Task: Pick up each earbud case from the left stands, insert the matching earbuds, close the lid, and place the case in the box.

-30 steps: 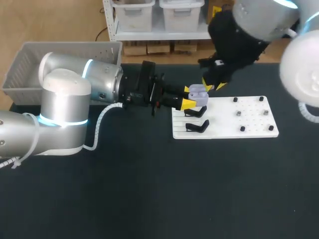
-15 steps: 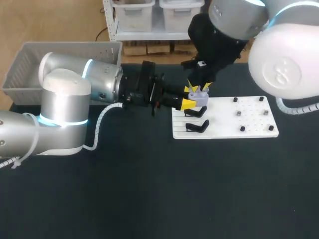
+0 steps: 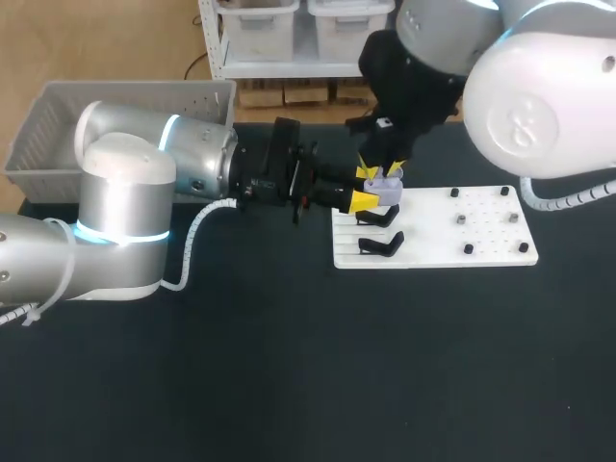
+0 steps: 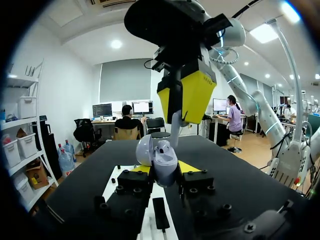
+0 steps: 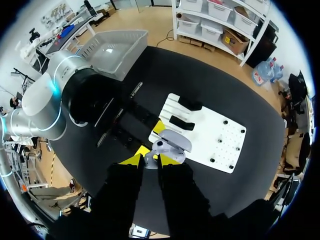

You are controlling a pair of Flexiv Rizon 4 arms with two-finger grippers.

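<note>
The small white tag on my right wrist in the head view is too small for me to read. My left arm comes in low from the worktop's (image 3: pixel 289 366) left edge and lies nearly level, its wrist straight. My left gripper (image 3: pixel 371 189) is closed from two sides on the pale lilac earbud case (image 3: pixel 384 186), holding it above the far left corner of the flat white board (image 3: pixel 491 245). Just beneath it, the two black stands (image 3: pixel 379 244) sit on the board's left end. My right arm drops steeply from the far right corner, and my right gripper (image 3: pixel 382 171) points straight down over the case with its tips drawn close, pinching a small pale earbud (image 4: pixel 175 126). The head view hides that earbud behind the fingers. The left wrist view shows it reaching down into the case, and shows the lid hinged open. The right wrist view, looking down from above, shows the open lid swung out toward the board. The grey plastic basket (image 3: pixel 58 115) sits at the worktop's far left corner, well apart from the board.
</note>
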